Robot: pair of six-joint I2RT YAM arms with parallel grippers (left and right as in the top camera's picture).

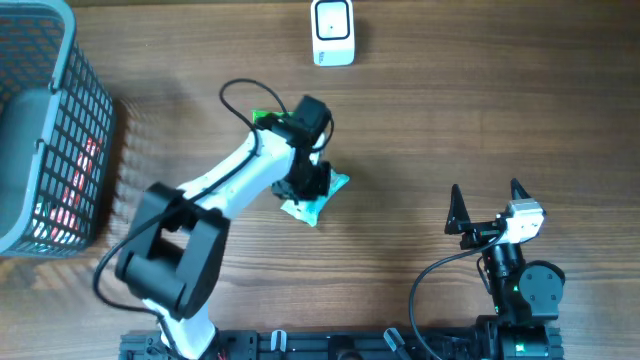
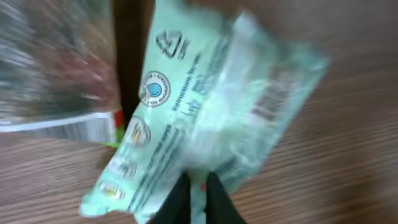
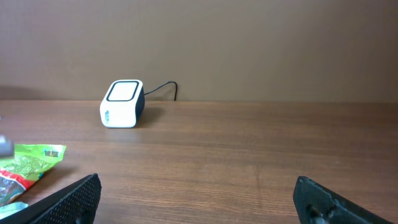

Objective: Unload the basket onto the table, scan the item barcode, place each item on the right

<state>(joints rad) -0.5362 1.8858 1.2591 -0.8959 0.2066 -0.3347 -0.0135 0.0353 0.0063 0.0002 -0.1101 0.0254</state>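
Observation:
The item is a mint-green plastic packet, lying under the end of my left arm near the table's middle. My left gripper is shut on the packet's edge. In the left wrist view the packet is blurred, its barcode shows toward the right, and my left gripper pinches its lower edge. The white barcode scanner stands at the table's far edge, also in the right wrist view as the scanner. My right gripper stands open and empty at the front right.
A grey mesh basket holding red-printed goods stands at the far left. A second, green and red packet lies under my left arm, showing as the packet and the packet. The scanner's cable runs off behind it.

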